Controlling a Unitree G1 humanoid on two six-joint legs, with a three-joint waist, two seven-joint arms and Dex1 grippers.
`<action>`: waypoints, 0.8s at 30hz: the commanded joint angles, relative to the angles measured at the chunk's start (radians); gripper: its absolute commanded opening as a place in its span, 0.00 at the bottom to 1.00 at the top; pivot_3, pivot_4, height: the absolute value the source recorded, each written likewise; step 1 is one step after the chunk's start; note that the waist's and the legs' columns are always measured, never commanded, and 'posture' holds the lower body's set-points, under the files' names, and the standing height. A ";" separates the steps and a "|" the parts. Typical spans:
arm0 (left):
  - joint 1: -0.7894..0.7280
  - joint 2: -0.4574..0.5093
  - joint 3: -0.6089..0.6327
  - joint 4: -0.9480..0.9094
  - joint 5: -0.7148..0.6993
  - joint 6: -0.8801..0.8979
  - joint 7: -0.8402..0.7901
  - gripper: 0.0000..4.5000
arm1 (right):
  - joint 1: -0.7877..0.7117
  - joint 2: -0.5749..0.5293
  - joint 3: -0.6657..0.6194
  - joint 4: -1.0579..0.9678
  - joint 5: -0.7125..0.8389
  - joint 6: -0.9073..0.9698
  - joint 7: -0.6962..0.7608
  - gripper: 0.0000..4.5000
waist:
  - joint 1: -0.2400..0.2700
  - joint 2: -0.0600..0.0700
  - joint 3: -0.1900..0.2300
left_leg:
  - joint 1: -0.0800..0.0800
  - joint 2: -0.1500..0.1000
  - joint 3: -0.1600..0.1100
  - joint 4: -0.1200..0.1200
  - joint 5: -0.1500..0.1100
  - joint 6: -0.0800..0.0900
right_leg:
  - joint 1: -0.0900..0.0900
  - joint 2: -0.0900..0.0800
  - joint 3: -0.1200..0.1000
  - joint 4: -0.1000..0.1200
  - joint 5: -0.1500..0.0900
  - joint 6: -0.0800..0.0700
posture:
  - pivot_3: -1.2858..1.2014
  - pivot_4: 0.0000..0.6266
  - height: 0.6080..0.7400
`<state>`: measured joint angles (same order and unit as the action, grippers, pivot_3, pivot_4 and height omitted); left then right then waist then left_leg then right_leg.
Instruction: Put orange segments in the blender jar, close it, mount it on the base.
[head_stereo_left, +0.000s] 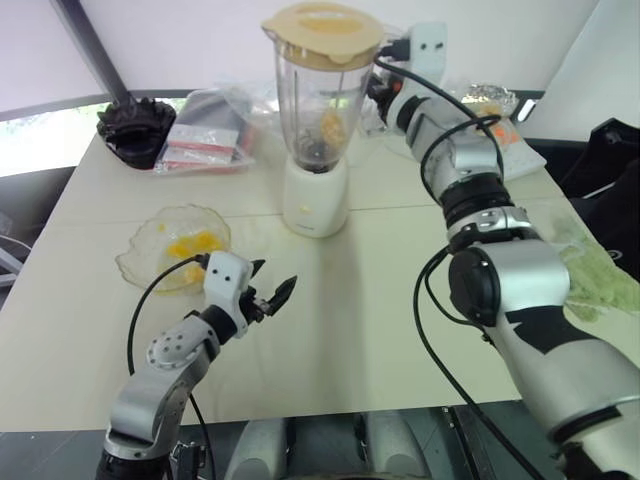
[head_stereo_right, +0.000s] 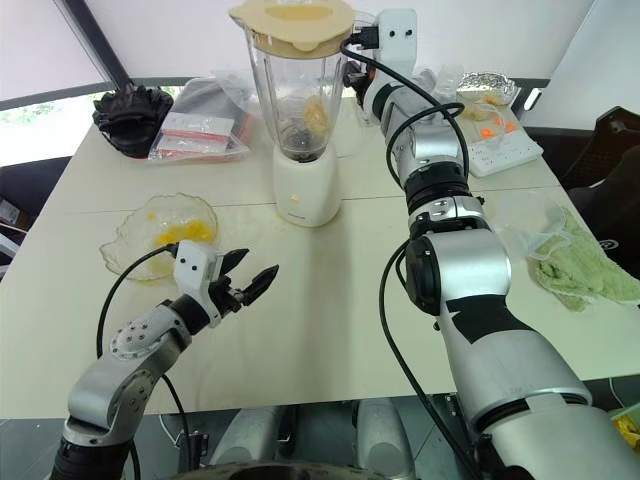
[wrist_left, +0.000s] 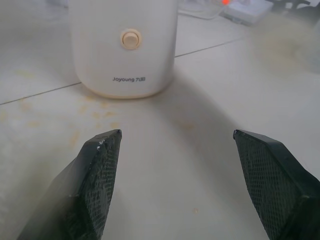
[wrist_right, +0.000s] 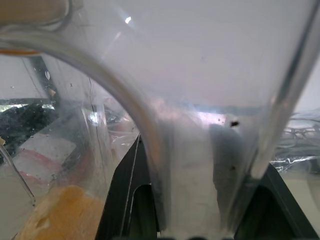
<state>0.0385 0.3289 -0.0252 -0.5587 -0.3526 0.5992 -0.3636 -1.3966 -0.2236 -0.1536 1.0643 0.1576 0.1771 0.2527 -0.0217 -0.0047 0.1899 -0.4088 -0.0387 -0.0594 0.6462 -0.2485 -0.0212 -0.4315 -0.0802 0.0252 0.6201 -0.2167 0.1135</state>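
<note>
The blender jar (head_stereo_left: 318, 110) stands upright on the cream-white base (head_stereo_left: 315, 195) at the table's middle back, with a cream lid (head_stereo_left: 322, 33) on top. An orange segment (head_stereo_left: 331, 125) lies inside it, low down, above the dark blade. More orange segments (head_stereo_left: 190, 245) lie in a crinkled clear dish (head_stereo_left: 140, 262) at the front left. My right gripper (head_stereo_left: 378, 92) reaches to the jar's far right side and is shut on its handle (wrist_right: 190, 165). My left gripper (head_stereo_left: 275, 275) hovers open and empty over the table, right of the dish, pointing at the base (wrist_left: 125, 50).
A black ridged object (head_stereo_left: 135, 130) and clear bags (head_stereo_left: 210, 130) lie at the back left. A foil dish (head_stereo_left: 490, 97) and a white power strip (head_stereo_right: 500, 140) sit at the back right. A green cloth (head_stereo_right: 580, 265) lies at the right edge.
</note>
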 joint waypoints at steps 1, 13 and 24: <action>-0.001 0.006 -0.004 -0.040 0.008 -0.018 0.003 0.82 | -0.011 -0.001 0.016 -0.041 -0.021 -0.026 0.007 0.21 | 0.000 0.000 0.000 | 0.000 0.000 0.000 0.000 0.000 0.000 | 0.000 0.000 0.000 0.000 0.000 0.000 | 0.52 0.24 1.00; -0.020 0.004 -0.010 -0.024 0.017 -0.011 -0.001 0.82 | 0.030 -0.009 0.024 -0.049 -0.044 -0.015 -0.011 0.21 | 0.003 0.000 0.000 | 0.001 0.000 0.000 0.000 0.000 0.000 | 0.001 0.000 0.000 0.001 0.000 0.000 | 0.52 0.24 1.00; -0.021 0.016 -0.011 -0.027 0.023 0.000 -0.004 0.84 | 0.072 0.005 0.030 -0.055 -0.045 -0.011 -0.026 0.44 | 0.003 0.000 0.000 | 0.001 0.000 0.000 0.001 0.000 0.000 | 0.001 0.000 0.000 0.001 0.000 0.000 | 0.52 0.24 1.00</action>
<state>0.0253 0.3372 -0.0270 -0.5585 -0.3347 0.6031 -0.3665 -1.3318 -0.2192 -0.1249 1.0335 0.1189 0.1673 0.2303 -0.0186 -0.0052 0.1895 -0.4075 -0.0390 -0.0599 0.6470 -0.2483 -0.0216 -0.4299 -0.0802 0.0250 0.6213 -0.2167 0.1132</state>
